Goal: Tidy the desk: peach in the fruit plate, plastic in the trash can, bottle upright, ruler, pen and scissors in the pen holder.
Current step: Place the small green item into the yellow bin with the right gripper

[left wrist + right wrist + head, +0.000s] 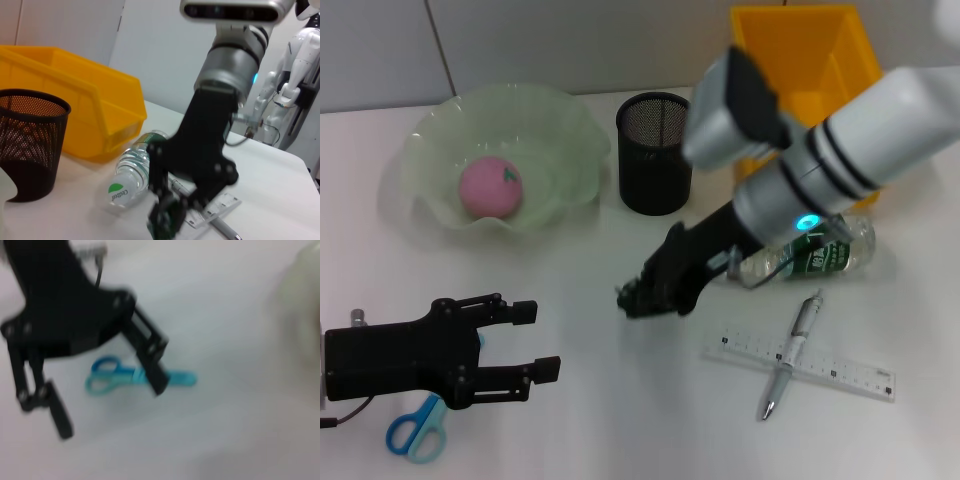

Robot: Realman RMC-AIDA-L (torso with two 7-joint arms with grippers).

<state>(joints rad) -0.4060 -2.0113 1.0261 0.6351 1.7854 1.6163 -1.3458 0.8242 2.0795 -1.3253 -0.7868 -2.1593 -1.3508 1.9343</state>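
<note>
Pink peach (pixel 490 187) already lay in the fruit plate (pixel 566 122). Bottle (pixel 812 253) lay toppled beside the right gripper (pixel 636 298), seemingly closed on a small green item; carrying it to the yellow bin probably came next. Left gripper (pixel 538 342) hovered spread above the scissors (pixel 417 427).

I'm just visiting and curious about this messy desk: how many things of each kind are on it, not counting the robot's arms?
Fruit: 1, peach
Containers: 3, fruit plate, pen holder, yellow bin
Bottles: 1, bottle, lying down
Stationery: 3, ruler, pen, scissors
Total: 8
</note>
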